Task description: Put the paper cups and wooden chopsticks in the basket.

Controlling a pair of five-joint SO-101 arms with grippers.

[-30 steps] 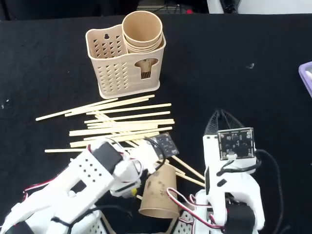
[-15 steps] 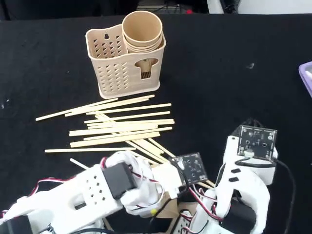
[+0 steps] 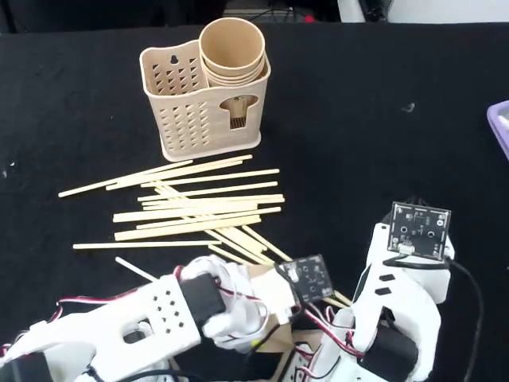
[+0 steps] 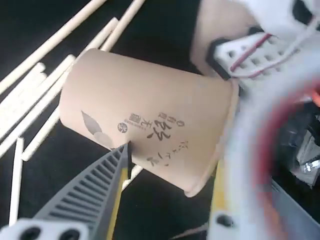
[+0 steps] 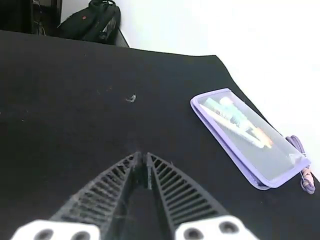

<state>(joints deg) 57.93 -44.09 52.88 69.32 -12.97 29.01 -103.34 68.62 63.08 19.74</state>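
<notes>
A paper cup [image 4: 150, 125] lies on its side on the black table, printed side up, beside several wooden chopsticks [image 4: 45, 100]. My left gripper [image 4: 172, 165] is open around the cup, one ribbed fingertip [image 4: 122, 157] touching its wall and the other jaw by the rim. From above, the left arm [image 3: 159, 318] covers most of that cup [image 3: 272, 338] at the front edge. Loose chopsticks [image 3: 199, 211] are spread mid-table. The beige basket [image 3: 187, 119] stands at the back with stacked cups [image 3: 232, 52] in one compartment. My right gripper [image 5: 145, 159] is shut and empty, above bare table.
A purple pencil case [image 5: 245, 135] lies at the table's right edge [image 3: 501, 127]. The right arm [image 3: 398, 318] stands close beside the left one at the front. The basket's other compartment [image 3: 171, 76] holds nothing that I can see.
The left arm has swung right and down over the lying cup, hiding most of it. The right arm drew back to the right a second ago and has since kept still.
</notes>
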